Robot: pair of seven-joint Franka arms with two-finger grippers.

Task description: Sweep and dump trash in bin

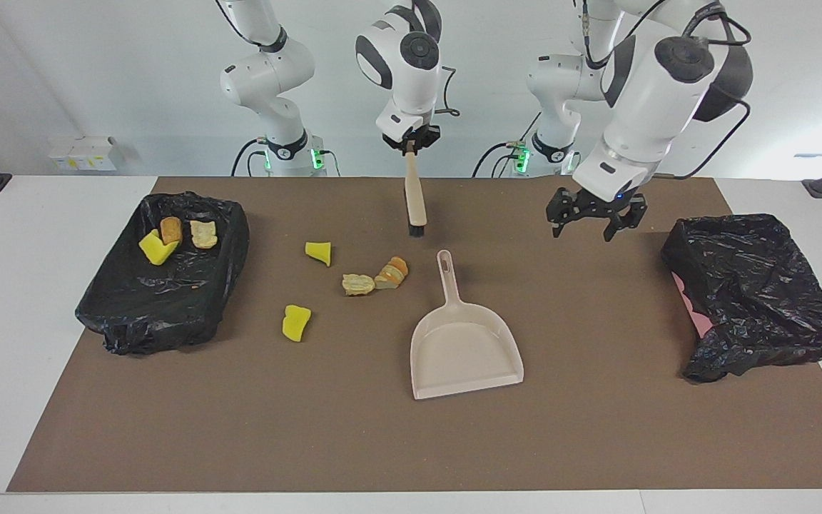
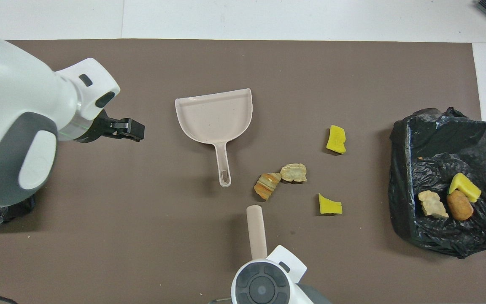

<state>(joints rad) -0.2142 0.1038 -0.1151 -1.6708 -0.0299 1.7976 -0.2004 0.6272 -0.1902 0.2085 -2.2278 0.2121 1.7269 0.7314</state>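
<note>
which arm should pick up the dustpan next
Left. The left gripper hangs open over the mat by the dustpan, while the right gripper is shut on the brush.

7 pieces of trash: 3 yellow foam chunks (image 1: 297, 323) and 4 bread-like lumps (image 1: 358, 284). 2 bins lined with black bags (image 1: 161, 300). 1 dustpan (image 1: 464, 350), 1 brush (image 1: 415, 203), 2 robot arms (image 1: 643, 93).
</note>
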